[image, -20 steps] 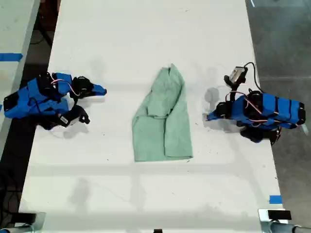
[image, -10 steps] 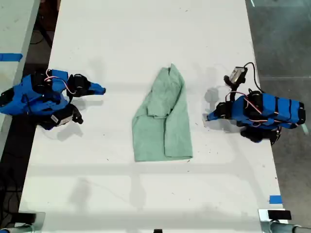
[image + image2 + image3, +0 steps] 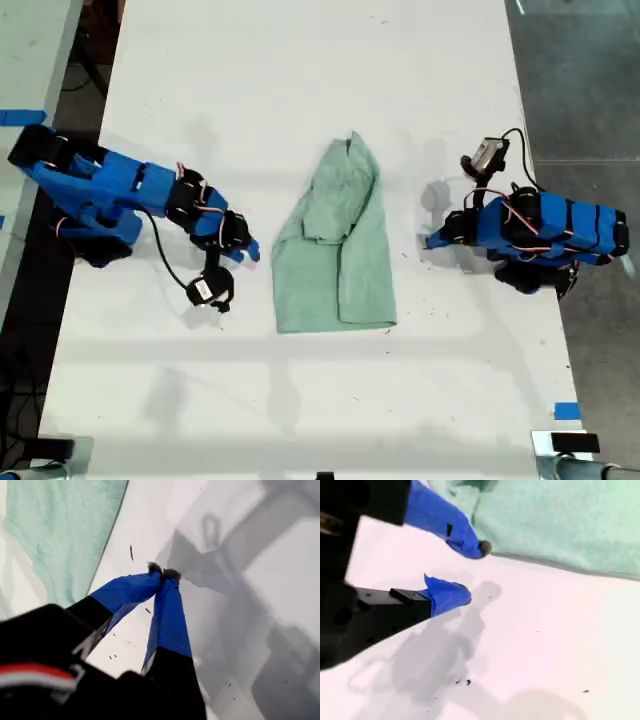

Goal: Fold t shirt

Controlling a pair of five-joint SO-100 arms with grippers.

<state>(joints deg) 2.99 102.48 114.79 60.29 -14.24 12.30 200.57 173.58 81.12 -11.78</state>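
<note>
A pale green t shirt lies partly folded lengthwise at the middle of the white table, narrow end toward the far edge, square hem toward the near edge. At the exterior view's left, my second pincer reaches toward the shirt's side edge with its jaws parted, holding nothing, tips just beside the cloth. At the exterior view's right, my first pincer sits apart from the shirt, its tips pressed together on nothing. The cloth looks light, soft and limp, likely to sag and drag rather than hold shape. A pinch at a hem corner or along the doubled side edge would probably give the surest hold.
</note>
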